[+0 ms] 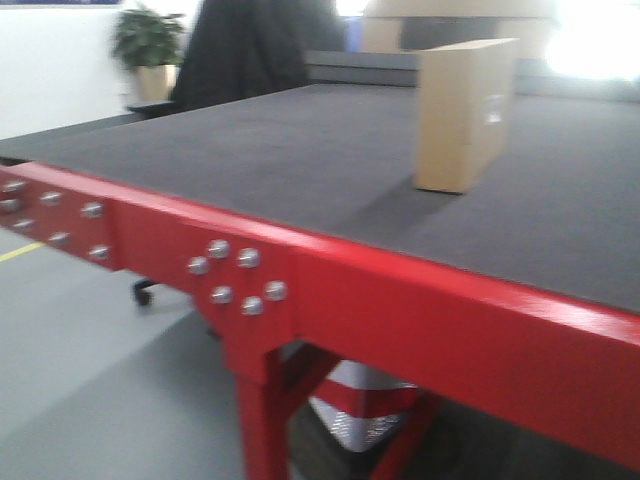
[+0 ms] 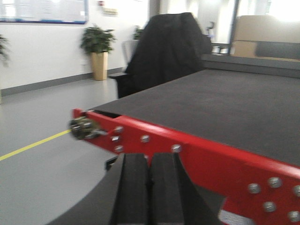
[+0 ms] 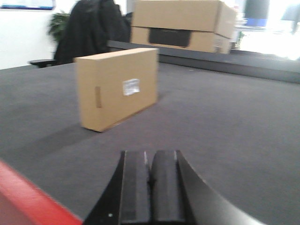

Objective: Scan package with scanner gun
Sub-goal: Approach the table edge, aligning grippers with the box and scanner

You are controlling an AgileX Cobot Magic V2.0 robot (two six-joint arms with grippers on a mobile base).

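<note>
The tabletop [image 1: 300, 150] is a dark grey, felt-like surface edged by a red metal frame [image 1: 420, 320] with silver bolts [image 1: 235, 275]. One brown cardboard package [image 1: 462, 110] stands upright on it on a narrow side, well in from the red edge, with a small white label [image 3: 131, 86] on its broad face

Box [image 3: 117, 86]: label [image 3: 131, 86] print blurred, unreadable.
Carton [image 3: 183, 23] behind box: top cut off by edge.
Dark cover [image 3: 91, 28] left of box: what lies under it is hidden.
Striped object [image 1: 360, 405] below box: mostly hidden by frame [image 1: 450, 330].
</note>
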